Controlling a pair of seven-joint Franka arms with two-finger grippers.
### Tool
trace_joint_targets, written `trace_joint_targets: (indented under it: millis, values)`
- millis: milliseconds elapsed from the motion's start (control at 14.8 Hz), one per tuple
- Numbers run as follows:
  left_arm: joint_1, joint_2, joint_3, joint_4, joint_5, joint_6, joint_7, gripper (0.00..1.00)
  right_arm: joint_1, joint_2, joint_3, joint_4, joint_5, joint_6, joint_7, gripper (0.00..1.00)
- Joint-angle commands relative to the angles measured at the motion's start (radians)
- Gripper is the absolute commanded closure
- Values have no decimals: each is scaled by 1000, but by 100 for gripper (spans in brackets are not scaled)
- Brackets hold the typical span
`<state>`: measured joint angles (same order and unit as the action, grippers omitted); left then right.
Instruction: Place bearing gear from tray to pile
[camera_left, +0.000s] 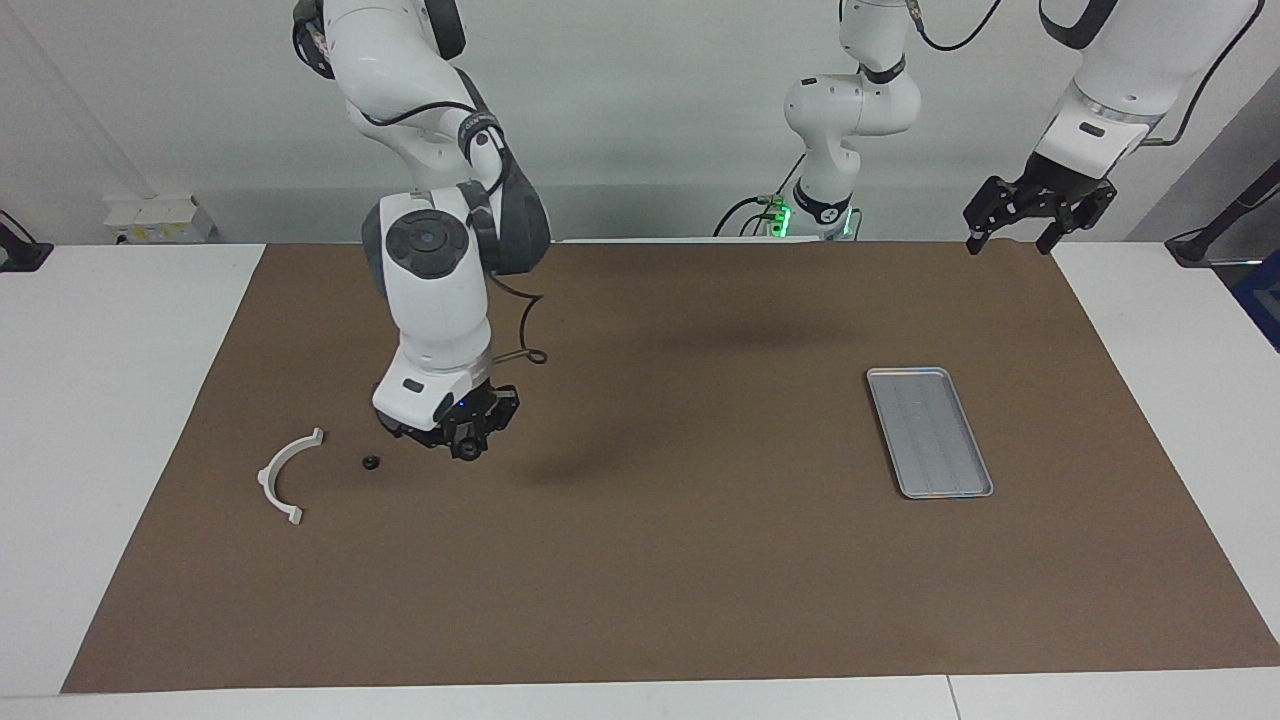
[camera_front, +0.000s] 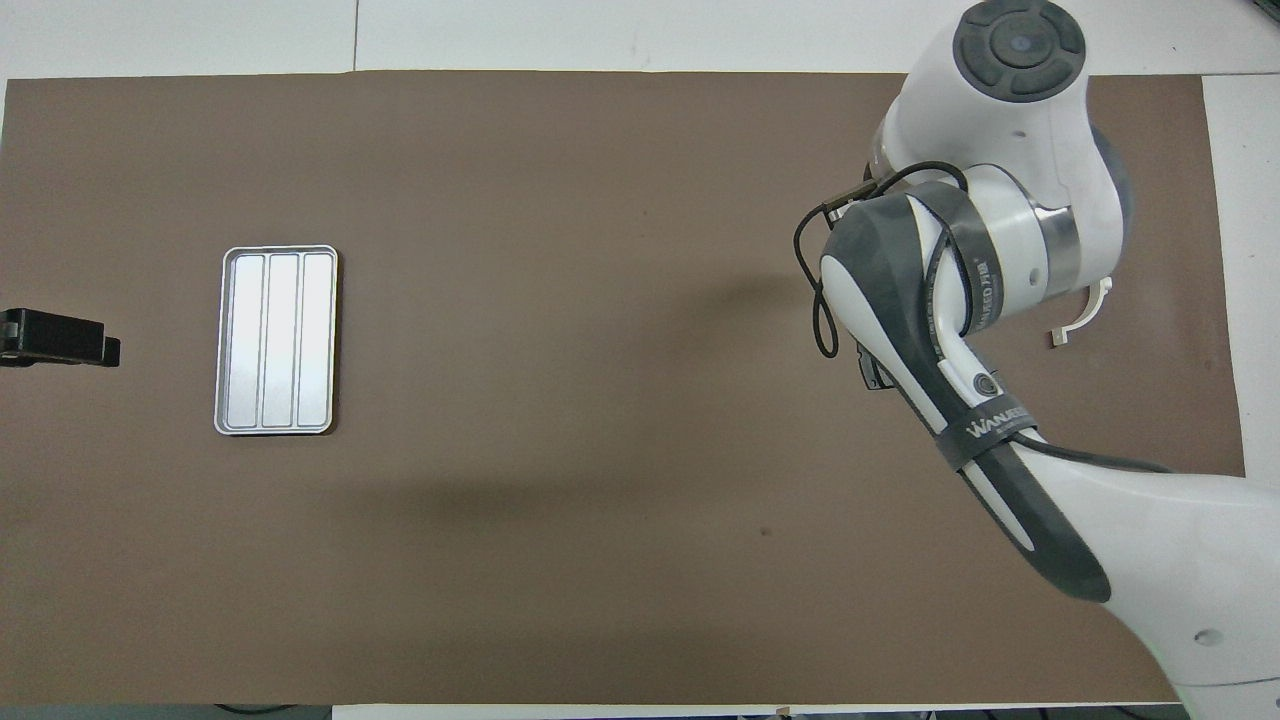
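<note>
My right gripper (camera_left: 466, 447) hangs low over the pile, shut on a small dark ring, the bearing gear (camera_left: 468, 453). Of the pile, the white half-ring (camera_left: 288, 473) and a small black round piece (camera_left: 369, 462) show on the mat beside the gripper. The dark pads are hidden by the right hand in the facing view. In the overhead view the right arm covers most of the pile, and only an end of the half-ring (camera_front: 1080, 322) shows. The silver tray (camera_left: 929, 432) (camera_front: 277, 340) lies bare toward the left arm's end. My left gripper (camera_left: 1038, 212) (camera_front: 60, 338) waits open, raised over the mat's edge.
A brown mat (camera_left: 680, 560) covers the white table (camera_left: 110, 380). The right arm's forearm and elbow (camera_front: 1000, 200) stretch over the pile's end of the mat. A cable loop (camera_left: 525, 355) hangs from its wrist.
</note>
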<state>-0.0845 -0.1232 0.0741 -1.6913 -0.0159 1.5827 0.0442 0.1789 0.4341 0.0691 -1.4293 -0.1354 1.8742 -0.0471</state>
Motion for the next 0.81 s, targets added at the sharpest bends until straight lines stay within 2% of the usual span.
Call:
trace_joint_targets:
  millis: [0, 270, 541, 744]
  values:
    - [5, -13, -2, 1, 1, -16, -1, 0, -58, -90, 15, -153, 37, 71, -83, 100]
    - [5, -13, -2, 1, 1, -16, -1, 0, -111, -153, 15, -331, 71, 253, -189, 100]
    - [5, -13, -2, 1, 1, -16, -1, 0, -141, -196, 15, -489, 72, 437, -211, 100]
    - [3, -13, -2, 1, 1, -16, -1, 0, -157, -192, 15, -571, 72, 578, -220, 100]
